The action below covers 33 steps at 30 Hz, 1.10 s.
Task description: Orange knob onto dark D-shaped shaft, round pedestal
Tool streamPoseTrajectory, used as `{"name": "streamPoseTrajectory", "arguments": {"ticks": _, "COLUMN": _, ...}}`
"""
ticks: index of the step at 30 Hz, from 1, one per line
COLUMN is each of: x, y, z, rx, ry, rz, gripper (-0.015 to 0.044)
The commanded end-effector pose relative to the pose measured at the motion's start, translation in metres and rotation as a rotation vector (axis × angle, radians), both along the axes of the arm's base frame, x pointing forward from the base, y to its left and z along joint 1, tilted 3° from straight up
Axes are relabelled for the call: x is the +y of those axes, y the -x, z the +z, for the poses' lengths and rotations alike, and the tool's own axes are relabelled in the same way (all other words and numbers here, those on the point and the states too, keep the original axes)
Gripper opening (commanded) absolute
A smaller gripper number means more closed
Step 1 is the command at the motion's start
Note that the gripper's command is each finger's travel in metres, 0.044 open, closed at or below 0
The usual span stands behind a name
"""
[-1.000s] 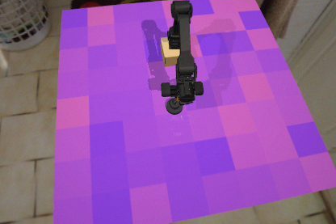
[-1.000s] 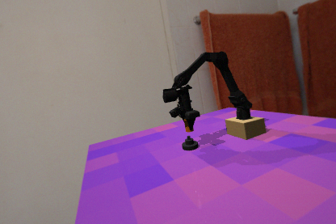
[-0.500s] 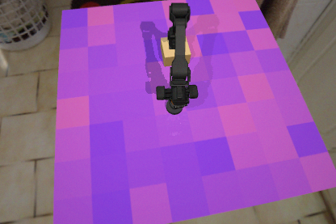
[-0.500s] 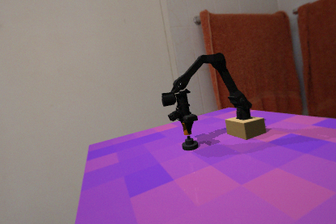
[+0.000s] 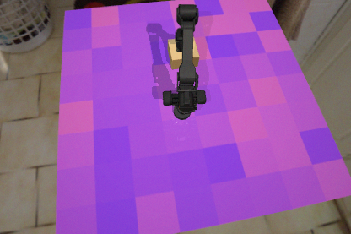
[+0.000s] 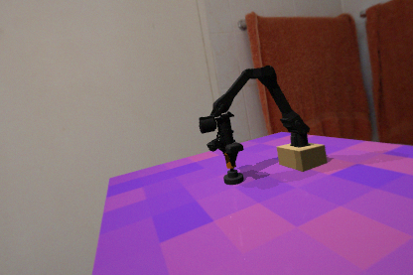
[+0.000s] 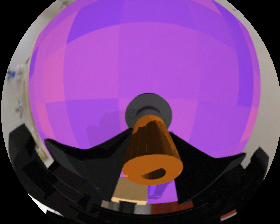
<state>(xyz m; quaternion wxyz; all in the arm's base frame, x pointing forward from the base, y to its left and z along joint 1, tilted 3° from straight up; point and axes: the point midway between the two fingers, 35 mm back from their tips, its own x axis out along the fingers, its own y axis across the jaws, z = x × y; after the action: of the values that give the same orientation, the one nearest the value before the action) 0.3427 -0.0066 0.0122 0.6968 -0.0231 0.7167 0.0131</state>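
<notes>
The orange knob (image 6: 229, 162) (image 7: 151, 142) is held between the fingers of my gripper (image 6: 231, 160) (image 7: 150, 133), which is shut on it. The fingers point down. The dark round pedestal (image 5: 181, 115) (image 6: 233, 181) (image 7: 134, 106) stands on the table right below the knob. In the exterior view the knob's lower end is at the top of the short shaft; whether they touch is too small to tell. In the wrist view the knob's far end overlaps the pedestal's middle and hides most of the shaft. The knob is hidden under the arm in the top view.
The arm's base stands on a tan block (image 5: 178, 62) (image 6: 294, 158) behind the pedestal. The table top (image 5: 111, 108) (image 6: 248, 228) has purple and pink squares.
</notes>
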Motion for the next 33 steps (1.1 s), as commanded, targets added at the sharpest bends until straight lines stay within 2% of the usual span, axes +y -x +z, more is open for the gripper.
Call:
{"name": "streamPoseTrajectory", "arguments": {"ticks": 1, "x": -0.0008, "y": -0.0012, "z": -0.0012, "rx": -0.004, "ry": 0.005, "rz": 0.003, "gripper": 0.0}}
{"name": "streamPoseTrajectory", "arguments": {"ticks": 33, "x": -0.0007, "y": -0.0004, "z": -0.003, "rx": -0.004, "ry": 0.006, "rz": -0.026, "gripper": 0.0}}
